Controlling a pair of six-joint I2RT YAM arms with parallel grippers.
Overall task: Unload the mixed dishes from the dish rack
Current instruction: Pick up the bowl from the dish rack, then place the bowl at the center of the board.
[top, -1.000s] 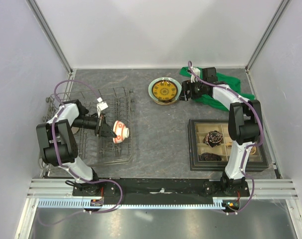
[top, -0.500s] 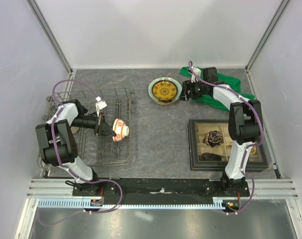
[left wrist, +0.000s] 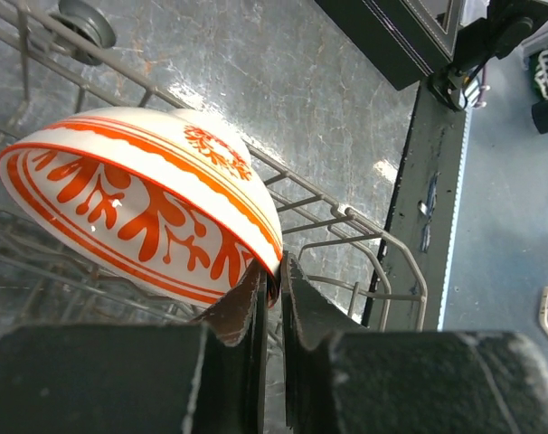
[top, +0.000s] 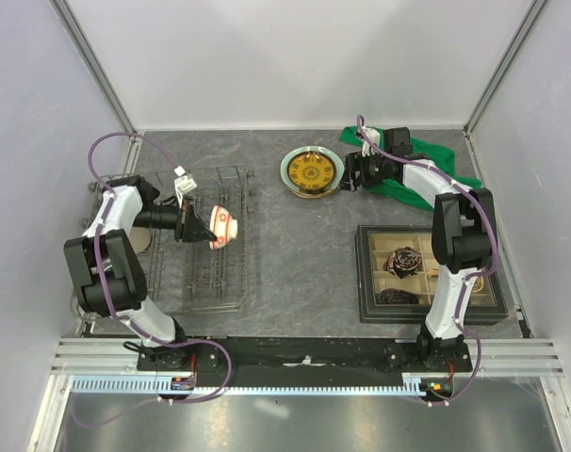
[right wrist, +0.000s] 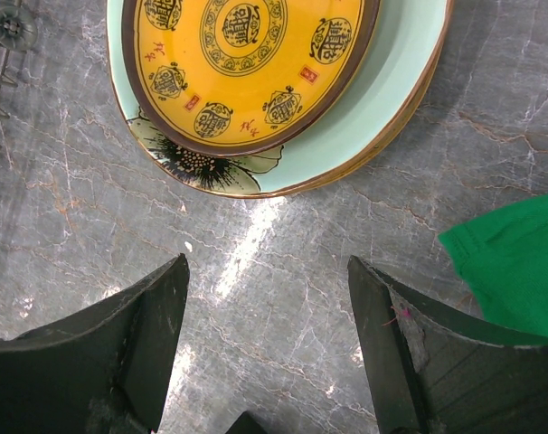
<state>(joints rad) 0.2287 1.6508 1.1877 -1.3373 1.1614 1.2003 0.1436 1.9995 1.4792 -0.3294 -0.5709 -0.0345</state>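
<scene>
My left gripper [top: 203, 229] is shut on the rim of the red-and-white patterned bowl [top: 223, 225] and holds it above the grey wire dish rack [top: 231, 292]. In the left wrist view the bowl [left wrist: 138, 203] hangs tilted, its rim pinched between my fingertips [left wrist: 272, 278]. The yellow-gold patterned plate [top: 312, 172] lies stacked on the pale green flower plate [top: 289, 177] on the table at the back. My right gripper [top: 350, 175] is open and empty just right of the plates; its view shows both plates [right wrist: 247, 63] [right wrist: 382, 86]. The cup and the mug are out of view.
A black compartmented tray [top: 427, 273] with dark items sits at the right. A green cloth [top: 413, 184] lies under the right arm at the back right. A round beige item [top: 142, 240] shows in the rack's left side.
My left gripper has lifted the bowl and carried it toward the back of the rack. The right arm has not moved.
</scene>
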